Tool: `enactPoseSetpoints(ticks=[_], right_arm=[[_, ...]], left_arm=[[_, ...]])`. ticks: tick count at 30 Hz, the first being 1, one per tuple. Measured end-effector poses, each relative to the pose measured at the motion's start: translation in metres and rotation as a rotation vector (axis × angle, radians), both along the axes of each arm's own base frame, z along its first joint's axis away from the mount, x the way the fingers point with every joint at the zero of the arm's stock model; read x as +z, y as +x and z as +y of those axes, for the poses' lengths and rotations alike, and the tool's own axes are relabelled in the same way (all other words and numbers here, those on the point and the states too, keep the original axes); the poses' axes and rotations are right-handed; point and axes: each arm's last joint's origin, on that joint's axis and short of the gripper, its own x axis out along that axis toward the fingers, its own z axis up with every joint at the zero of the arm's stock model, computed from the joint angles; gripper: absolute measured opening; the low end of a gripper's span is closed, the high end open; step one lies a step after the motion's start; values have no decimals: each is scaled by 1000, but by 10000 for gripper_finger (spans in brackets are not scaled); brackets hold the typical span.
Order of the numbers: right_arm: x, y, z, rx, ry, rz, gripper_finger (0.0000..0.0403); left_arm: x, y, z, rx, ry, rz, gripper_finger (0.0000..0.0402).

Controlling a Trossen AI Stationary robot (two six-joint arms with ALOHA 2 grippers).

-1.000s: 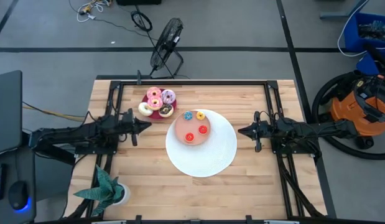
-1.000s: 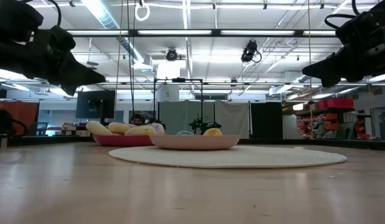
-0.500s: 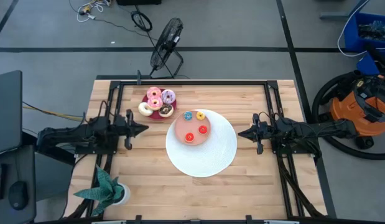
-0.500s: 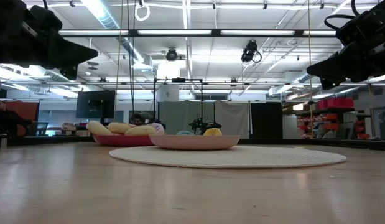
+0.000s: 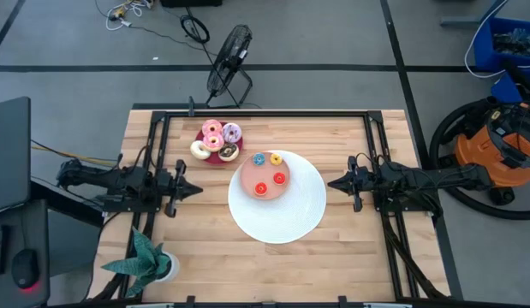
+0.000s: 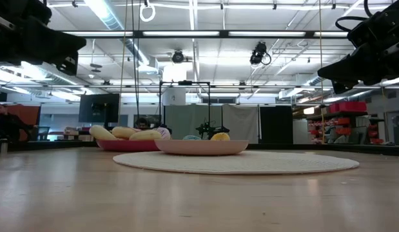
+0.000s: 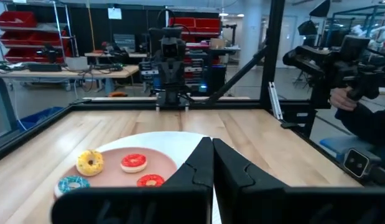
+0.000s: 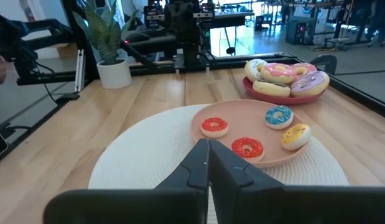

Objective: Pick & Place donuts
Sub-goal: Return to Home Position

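Several larger frosted donuts (image 5: 215, 140) lie piled on a crimson plate (image 5: 210, 157) at the far left of the table. Two red, one blue and one yellow tiny donut (image 5: 279, 179) lie on a salmon-pink plate (image 5: 247, 175), which rests on a big white disc (image 5: 290, 218). They show again in the right wrist view as tiny donuts (image 8: 247, 147). My left gripper (image 5: 197, 190) hovers shut left of the disc, pointing level at it. My right gripper (image 5: 330, 181) hovers shut off the disc's right edge. Both are above the table with nothing between their fingers.
A potted plant (image 5: 146, 261) stands at the table's near left corner, just near of my left arm. A black frame rail (image 5: 265, 112) runs round the table. A fan (image 5: 229, 53) stands on the floor beyond the far edge. A person (image 7: 366, 115) sits beyond the table.
My left arm has swung its gripper toward the table's near edge and drawn it a little back toward the left edge, away from the crimson plate. My right gripper and the donuts have stayed where they were.
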Motion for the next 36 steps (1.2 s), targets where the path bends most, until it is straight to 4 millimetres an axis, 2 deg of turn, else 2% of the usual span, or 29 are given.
enactPoseSetpoints(ticks=[17, 26, 32, 36], right_arm=[[0, 0, 0, 0, -4, 0, 13], [0, 0, 0, -2, 16, 0, 13], [0, 0, 0, -2, 17, 0, 13], [0, 0, 0, -3, 18, 1, 13]], left_arm=[[2, 0, 2, 81, -11, -17, 12], [2, 1, 14, 233, 35, -17, 12], [0, 1, 16, 188, 48, 0, 5], [1, 1, 16, 179, 7, -12, 18]])
